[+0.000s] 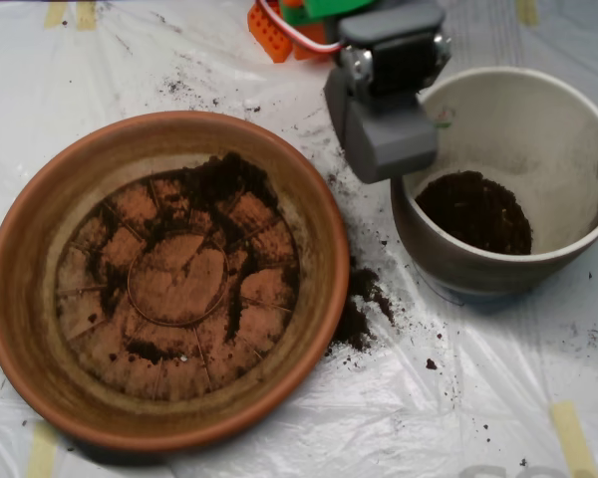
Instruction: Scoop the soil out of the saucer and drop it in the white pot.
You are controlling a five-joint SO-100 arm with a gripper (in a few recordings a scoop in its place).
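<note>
The jaws (pixel 387 149) look shut from where I sit: I see one solid grey block with no gap between the halves, though from above I cannot see their lower edge or tell whether they carry anything. They hang over the left rim of the pot (pixel 568 239), at its upper-left side, with the dark motor housing (pixel 399 55) and orange arm parts (pixel 274 30) just above them in the picture.

Right of the jaws and a little below, inside the pot, I see a dark heap of soil (pixel 475 211) on the bottom; the inner walls are dusty and pale. A small green mark (pixel 443 123) sits on the rim just right of the jaws.

Left of the jaws and lower lies the saucer (pixel 25 299), its rim close to them. Only thin soil is left in it, mostly a dark patch at the top of the base nearest the jaws, with streaks along the ridges.

Below the jaws, between saucer and pot, spilled soil (pixel 364 304) lies on the white plastic sheet (pixel 458 398) covering the tabletop. Fine crumbs dot the sheet left of the jaws too.
</note>
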